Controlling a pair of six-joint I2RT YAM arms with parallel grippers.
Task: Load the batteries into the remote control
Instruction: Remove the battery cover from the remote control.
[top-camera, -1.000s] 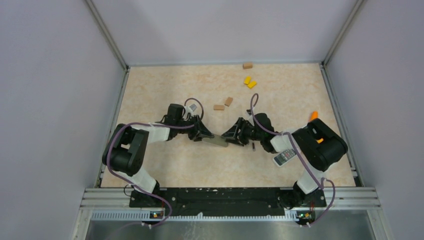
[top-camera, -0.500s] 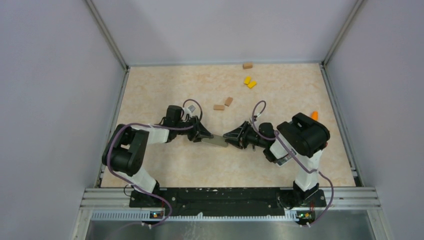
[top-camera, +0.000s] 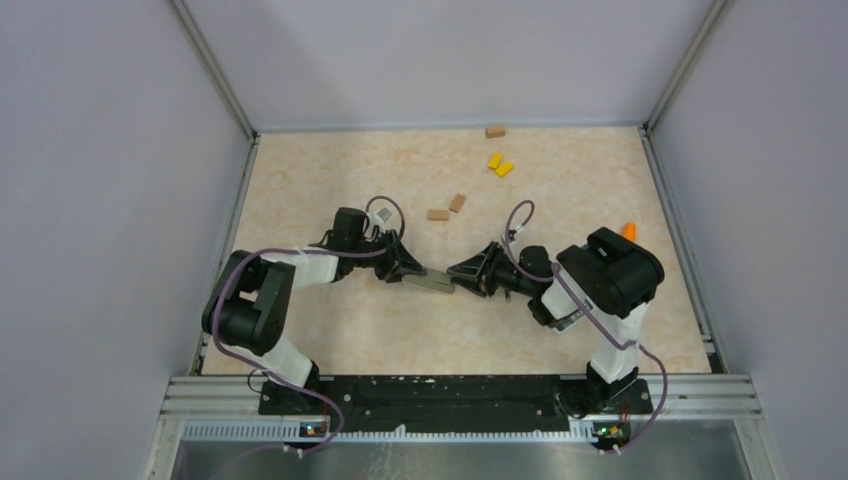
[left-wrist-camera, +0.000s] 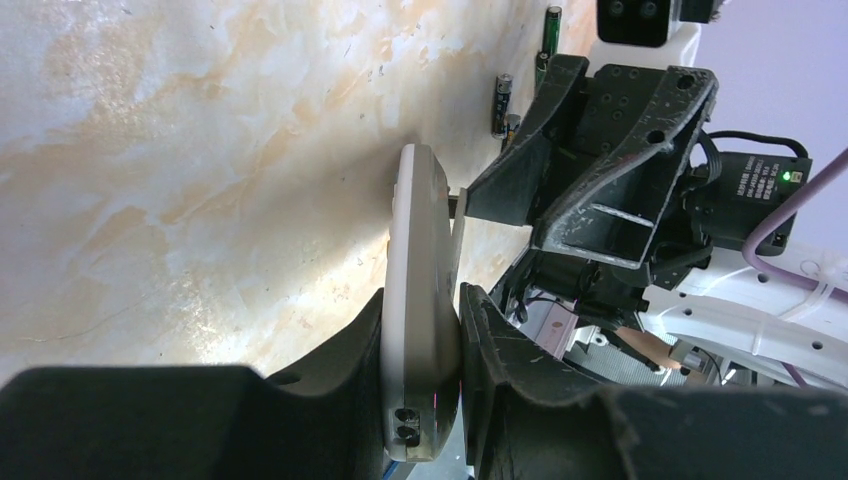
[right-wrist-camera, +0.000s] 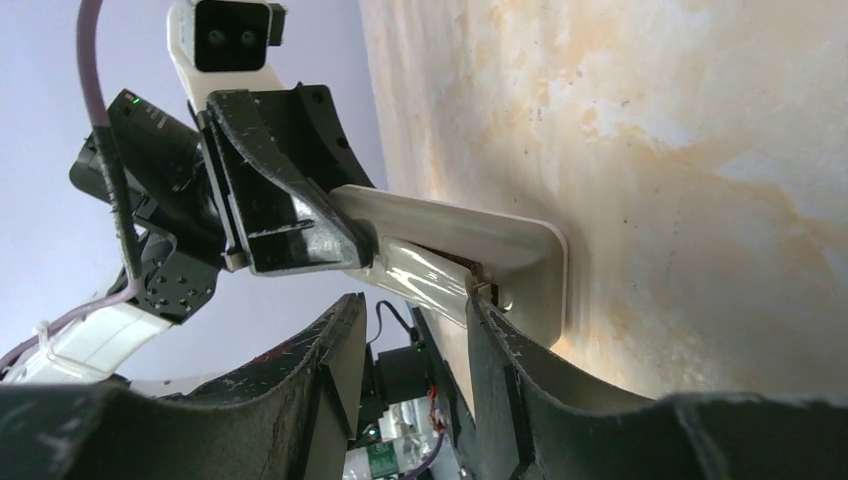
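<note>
Left gripper (top-camera: 403, 270) is clamped on the remote's (top-camera: 432, 283) left end at mid-frame, with the long axis left-right. Right gripper (top-camera: 460, 272), part-open and seemingly empty, meets its right end. Batteries (left-wrist-camera: 503, 100) lie on the bench (top-camera: 350, 330) just beyond, nearer the right arm.

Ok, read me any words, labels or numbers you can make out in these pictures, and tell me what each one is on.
Nothing here is legible.
White print on the black box: too small to read.
Label print on the batteries: blurred.
The remote control: no lettering in view.
</note>
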